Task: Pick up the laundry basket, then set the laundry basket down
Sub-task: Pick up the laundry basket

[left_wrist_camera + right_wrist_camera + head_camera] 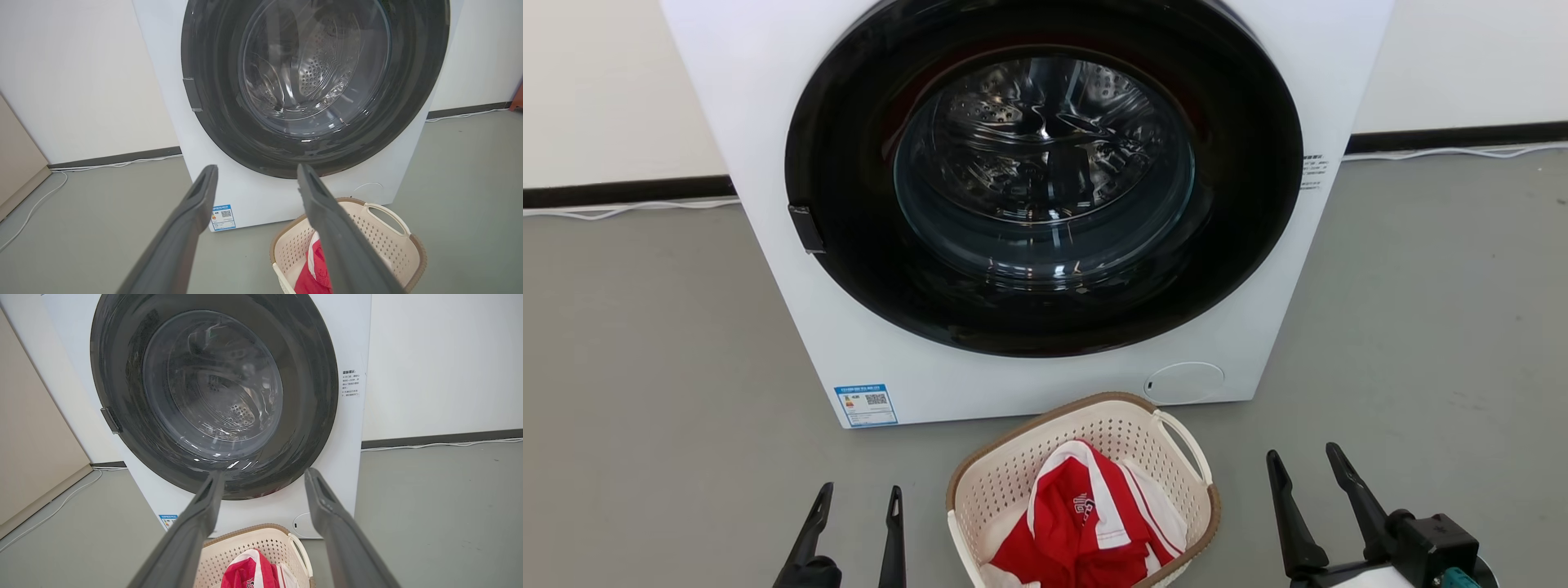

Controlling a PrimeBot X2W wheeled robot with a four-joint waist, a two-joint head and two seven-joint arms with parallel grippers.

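Cream laundry basket [1013, 482] | long axis near-left to far-right | left gripper [863, 488], right gripper [1301, 451] spread apart

Both grippers held high, jaws spread.
The left gripper [862, 490] is seen at the lower left of the head view, its dark jaws pointed up the view, nearly parallel and set apart. The right gripper [1301, 451] is seen at the lower right, its jaws leaned slightly leftward and likewise parted, with the black wrist block [1437, 543] behind them. In each wrist view the jaws are shown wide apart, tips free.
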